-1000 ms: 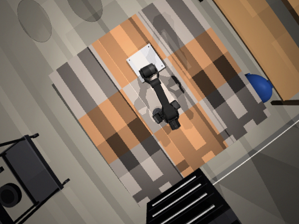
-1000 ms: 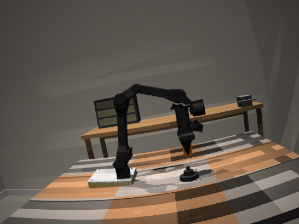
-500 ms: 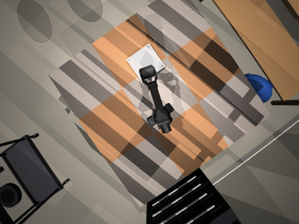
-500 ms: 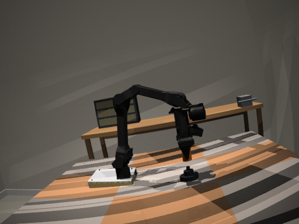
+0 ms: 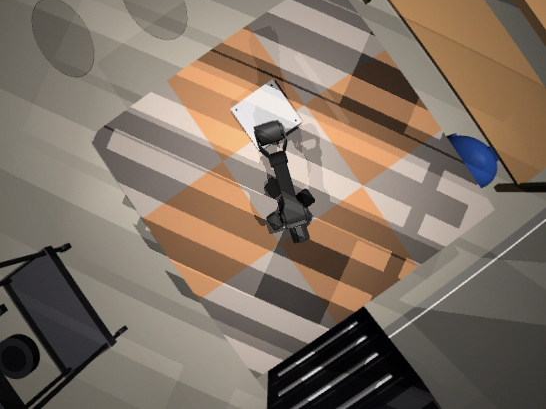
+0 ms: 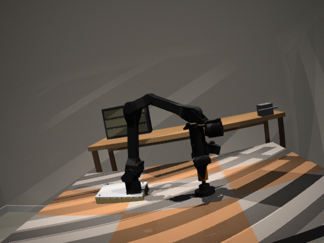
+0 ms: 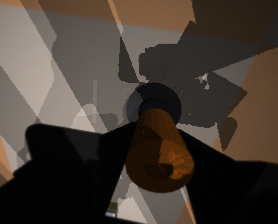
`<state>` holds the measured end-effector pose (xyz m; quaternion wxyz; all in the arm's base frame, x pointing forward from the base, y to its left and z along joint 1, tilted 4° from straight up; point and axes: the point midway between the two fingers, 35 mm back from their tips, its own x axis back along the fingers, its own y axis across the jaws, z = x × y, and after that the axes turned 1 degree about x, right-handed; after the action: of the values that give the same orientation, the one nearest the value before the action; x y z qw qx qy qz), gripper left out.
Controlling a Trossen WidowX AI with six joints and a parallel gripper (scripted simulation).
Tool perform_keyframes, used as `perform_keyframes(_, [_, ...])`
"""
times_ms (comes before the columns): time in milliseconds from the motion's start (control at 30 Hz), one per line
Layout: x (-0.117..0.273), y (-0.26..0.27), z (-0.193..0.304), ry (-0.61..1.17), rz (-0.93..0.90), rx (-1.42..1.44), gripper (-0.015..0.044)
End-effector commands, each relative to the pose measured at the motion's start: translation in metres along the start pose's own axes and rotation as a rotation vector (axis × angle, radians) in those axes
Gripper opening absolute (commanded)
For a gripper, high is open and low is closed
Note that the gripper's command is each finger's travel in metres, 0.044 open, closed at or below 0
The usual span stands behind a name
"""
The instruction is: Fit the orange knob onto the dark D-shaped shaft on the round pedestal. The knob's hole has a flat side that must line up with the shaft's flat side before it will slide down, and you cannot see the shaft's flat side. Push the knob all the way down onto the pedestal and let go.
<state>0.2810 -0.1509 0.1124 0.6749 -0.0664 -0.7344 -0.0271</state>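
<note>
The orange knob [image 6: 205,177] [image 7: 159,142] is upright in my gripper [image 6: 203,176] [image 7: 155,129], which is shut on it. The dark round pedestal [image 6: 205,192] [image 7: 172,102] stands on the patterned surface right below. In the exterior view the knob's lower end is at the top of the dark stub rising from the pedestal, with dark stub visible below it. I cannot tell whether the shaft tip is inside the hole. The shaft's flat side is hidden. In the top view the arm hides knob and pedestal.
The white base plate [image 5: 260,103] [image 6: 111,189] carries the arm. A wooden table [image 6: 166,134] with a grey box [image 6: 264,109] stands behind. A blue ball [image 5: 475,158], a black slatted object [image 5: 345,371] and a dark frame [image 5: 55,301] are around the patterned surface.
</note>
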Motion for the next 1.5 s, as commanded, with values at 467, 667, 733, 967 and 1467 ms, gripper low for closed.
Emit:
perform_keyframes(467, [-0.0039,0.0026,-0.0011,-0.001,-0.007,0.0,0.0])
perform_keyframes(667, [-0.0049,0.0016,-0.0013,-0.001,-0.007,0.0,0.0])
perform_keyframes(733, [-0.0051,0.0014,-0.0013,-0.001,-0.007,0.0,0.0])
perform_keyframes(967, [-0.0047,0.0015,-0.0014,-0.001,-0.007,0.0,0.0])
perform_keyframes(1467, [-0.0029,0.0018,-0.0014,-0.001,-0.007,0.0,0.0])
